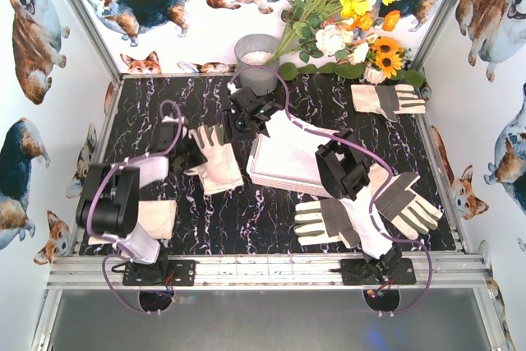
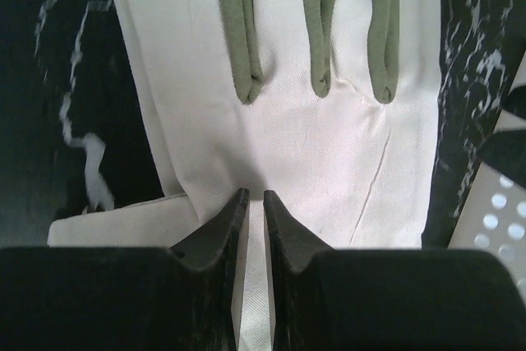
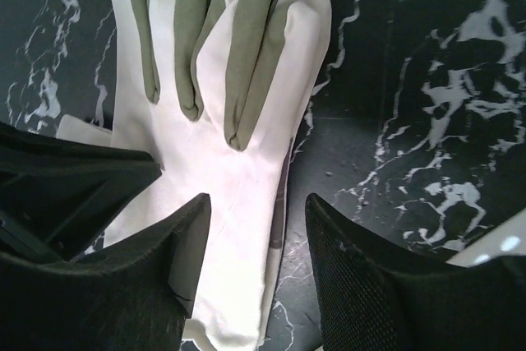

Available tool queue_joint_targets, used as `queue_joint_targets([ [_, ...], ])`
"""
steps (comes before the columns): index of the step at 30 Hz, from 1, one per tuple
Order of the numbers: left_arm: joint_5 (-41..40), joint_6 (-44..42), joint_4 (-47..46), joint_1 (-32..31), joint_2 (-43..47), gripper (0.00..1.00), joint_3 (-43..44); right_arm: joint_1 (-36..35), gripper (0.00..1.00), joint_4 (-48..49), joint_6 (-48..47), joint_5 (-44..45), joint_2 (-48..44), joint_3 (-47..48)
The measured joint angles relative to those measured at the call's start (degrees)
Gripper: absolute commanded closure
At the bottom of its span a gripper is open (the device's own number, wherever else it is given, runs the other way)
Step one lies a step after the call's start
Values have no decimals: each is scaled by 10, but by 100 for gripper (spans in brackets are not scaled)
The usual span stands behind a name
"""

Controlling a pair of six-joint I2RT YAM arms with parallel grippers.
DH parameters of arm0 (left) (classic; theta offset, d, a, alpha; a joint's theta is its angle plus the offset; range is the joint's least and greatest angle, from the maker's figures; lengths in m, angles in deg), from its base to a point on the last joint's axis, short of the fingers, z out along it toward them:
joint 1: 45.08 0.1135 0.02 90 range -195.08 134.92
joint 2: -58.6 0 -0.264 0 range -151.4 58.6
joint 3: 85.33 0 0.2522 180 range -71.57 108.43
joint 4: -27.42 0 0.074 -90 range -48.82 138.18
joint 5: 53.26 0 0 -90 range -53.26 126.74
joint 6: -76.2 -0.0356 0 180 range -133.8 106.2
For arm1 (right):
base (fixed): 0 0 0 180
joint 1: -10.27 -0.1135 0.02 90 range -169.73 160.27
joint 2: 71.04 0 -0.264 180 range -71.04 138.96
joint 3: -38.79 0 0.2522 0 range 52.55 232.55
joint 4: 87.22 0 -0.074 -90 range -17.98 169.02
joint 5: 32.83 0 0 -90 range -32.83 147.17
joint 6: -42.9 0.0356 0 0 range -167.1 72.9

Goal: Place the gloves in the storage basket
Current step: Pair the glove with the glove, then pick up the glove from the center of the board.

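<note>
A cream glove point(image 1: 217, 162) with grey finger strips lies flat left of the white storage basket point(image 1: 267, 177). My left gripper point(image 1: 192, 156) is at its left edge; in the left wrist view its jaws point(image 2: 256, 195) are shut over the glove's palm near the thumb. My right gripper point(image 1: 240, 125) hangs over the same glove, open, straddling its right edge point(image 3: 258, 199) above the palm point(image 3: 222, 170). The basket's corner shows in both wrist views point(image 2: 493, 211) point(image 3: 505, 244). The left gripper's black body point(image 3: 74, 178) shows at the left of the right wrist view.
Other gloves lie at the back right point(image 1: 386, 100), the front middle point(image 1: 325, 221) and the front right point(image 1: 407, 203). A pale fabric piece point(image 1: 156, 219) lies under my left arm. A grey bucket point(image 1: 256, 59) and flowers point(image 1: 345, 14) stand at the back.
</note>
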State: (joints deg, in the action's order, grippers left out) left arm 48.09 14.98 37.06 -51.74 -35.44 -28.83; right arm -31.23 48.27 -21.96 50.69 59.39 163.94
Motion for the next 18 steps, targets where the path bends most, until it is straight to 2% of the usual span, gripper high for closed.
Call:
queue_joint_targets([
  [3,-3,5,-9,2,47,90,-52,0,48,-11,-5,-32,11,13],
  [7,0,12,-3,2,100,76,-97,0,47,-26,-11,-83,23,19],
  [12,9,11,42,2,155,67,-110,-1,47,-43,-15,-141,49,48],
  [18,-3,-3,106,11,193,76,-91,-1,48,-69,-16,-160,62,54],
])
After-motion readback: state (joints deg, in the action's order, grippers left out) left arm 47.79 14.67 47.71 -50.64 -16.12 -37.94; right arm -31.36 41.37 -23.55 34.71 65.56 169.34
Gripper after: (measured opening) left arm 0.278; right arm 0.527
